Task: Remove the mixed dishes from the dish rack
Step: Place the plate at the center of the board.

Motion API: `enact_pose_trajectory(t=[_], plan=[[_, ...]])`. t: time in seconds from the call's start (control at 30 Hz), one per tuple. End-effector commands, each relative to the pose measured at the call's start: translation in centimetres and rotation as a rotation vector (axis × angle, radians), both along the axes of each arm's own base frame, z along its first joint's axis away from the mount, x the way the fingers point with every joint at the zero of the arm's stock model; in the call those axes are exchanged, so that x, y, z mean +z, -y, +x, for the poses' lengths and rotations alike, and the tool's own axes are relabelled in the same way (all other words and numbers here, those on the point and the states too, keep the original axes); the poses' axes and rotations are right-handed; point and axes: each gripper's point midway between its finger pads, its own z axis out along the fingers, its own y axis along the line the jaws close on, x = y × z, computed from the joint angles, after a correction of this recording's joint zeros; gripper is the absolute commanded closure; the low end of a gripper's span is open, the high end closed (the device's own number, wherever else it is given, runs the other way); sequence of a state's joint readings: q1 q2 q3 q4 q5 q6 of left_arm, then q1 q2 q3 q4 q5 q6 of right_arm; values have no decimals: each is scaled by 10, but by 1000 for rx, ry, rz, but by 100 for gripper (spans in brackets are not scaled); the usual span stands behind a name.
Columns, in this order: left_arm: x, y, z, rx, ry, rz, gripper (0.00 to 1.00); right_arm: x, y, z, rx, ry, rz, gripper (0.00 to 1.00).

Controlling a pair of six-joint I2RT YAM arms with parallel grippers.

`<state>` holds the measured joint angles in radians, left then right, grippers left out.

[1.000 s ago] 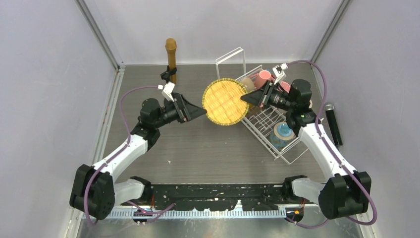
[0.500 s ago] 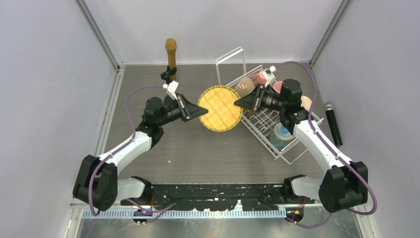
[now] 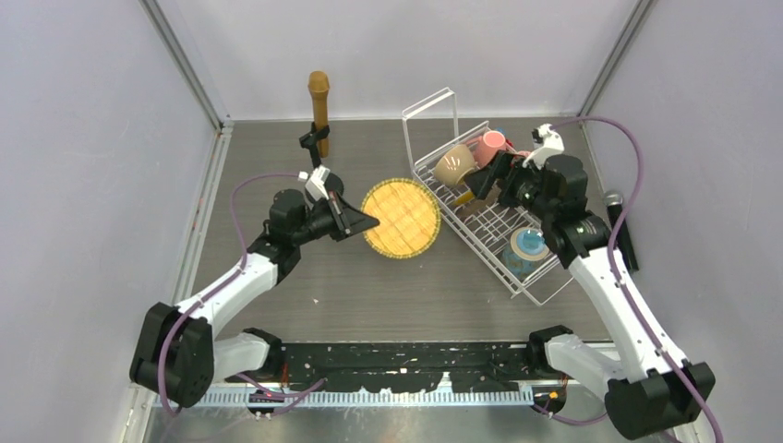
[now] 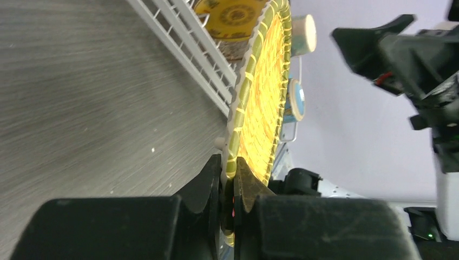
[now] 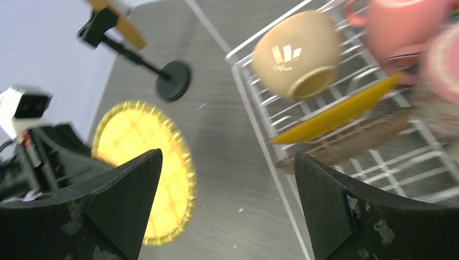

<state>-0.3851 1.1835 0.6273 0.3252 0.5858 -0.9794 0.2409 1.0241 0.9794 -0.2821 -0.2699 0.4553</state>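
Left hand [image 3: 362, 222] pinches plate [image 3: 403, 218] rim.

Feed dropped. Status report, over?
Left gripper shut on rim of yellow-orange patterned round plate. Plate outside white wire dish rack. Right gripper open above rack. No obstruction seen.

L arm [image 3: 231, 286] runs from near-left base diagonally toward mid-table, forearm low, wrist approx level; L gripper [image 3: 367, 221] points right, fingers [image 4: 208, 181] pinched tight on left rim of yellow plate [image 3: 400, 219], one finger each side of the edge; R arm [image 3: 614, 281] rises from near-right base toward far right, elbow bent, wrist turned left; R gripper [image 5: 227, 157] spread wide, nothing betw. fingers.
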Motion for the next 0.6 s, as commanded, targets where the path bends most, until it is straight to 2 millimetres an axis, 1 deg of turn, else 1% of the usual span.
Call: enact_pose_trajectory(t=[0.0, 0.07, 0.13, 0.23, 0.3, 0.33, 0.37, 0.4, 0.43, 0.47, 0.5, 0.57], plan=[[-16, -7, -14, -25, -6, 55, 100, 14, 59, 8, -294, 89, -155, 1], [-32, -4, -19, -56, -61, 63, 100, 20, 65, 8, -329, 117, -142, 0], [-46, 4, -25, -101, -102, 64, 100, 22, 66, 7, -342, 133, -126, 0], [-64, 24, -36, -187, -137, 66, 100, 19, 68, 7, -364, 131, -112, 0], [-72, 42, -44, -265, -153, 54, 100, 16, 74, 8, -398, 115, -123, 0], [-73, 50, -49, -312, -160, 42, 100, 11, 77, 9, -410, 97, -137, 0], [-76, 57, -54, -361, -175, 28, 100, 11, 78, 9, -412, 95, -147, 0], [-77, 64, -59, -410, -185, 13, 100, 6, 79, 9, -413, 73, -162, 0], [-79, 71, -66, -465, -198, -2, 100, 7, 79, 9, -414, 69, -168, 0], [-84, 76, -70, -497, -214, -9, 100, 2, 80, 9, -416, 49, -179, 0], [-86, 80, -72, -519, -212, -18, 100, 3, 81, 9, -419, 46, -184, 0], [-97, 85, -74, -540, -247, -23, 100, 0, 83, 10, -430, 32, -196, 1]])
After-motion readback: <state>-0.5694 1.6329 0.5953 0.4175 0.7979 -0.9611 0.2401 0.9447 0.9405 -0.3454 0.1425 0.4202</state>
